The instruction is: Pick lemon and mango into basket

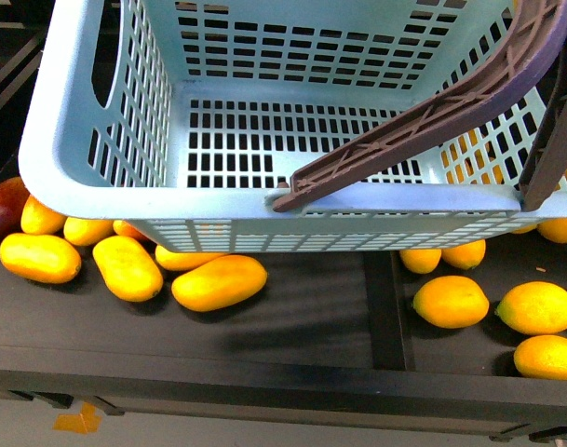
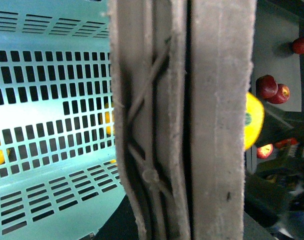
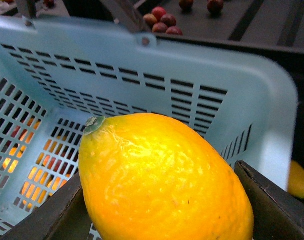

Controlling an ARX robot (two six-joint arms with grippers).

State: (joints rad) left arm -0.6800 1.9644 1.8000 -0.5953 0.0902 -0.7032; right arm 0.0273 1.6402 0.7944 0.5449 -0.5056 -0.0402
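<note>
The turquoise basket (image 1: 97,177) fills the upper front view, held above the dark shelf, and its floor shows nothing on it. One brown handle (image 1: 432,121) slants across its right side. In the left wrist view that handle (image 2: 181,120) fills the middle, and my left gripper is shut on it with its fingers hidden. My right gripper (image 3: 161,205) is shut on the lemon (image 3: 161,175), stem end up, over the basket's inside beside its rim (image 3: 261,80). The dark fingers (image 3: 274,207) flank the fruit. Several mangoes (image 1: 218,282) lie on the shelf under the basket's left front.
More lemons (image 1: 451,301) lie on the shelf's right section, past a raised divider (image 1: 381,307). A red fruit (image 1: 4,207) sits at the far left. Small red fruits (image 3: 161,22) lie beyond the basket. The shelf's front edge (image 1: 264,382) runs along the bottom.
</note>
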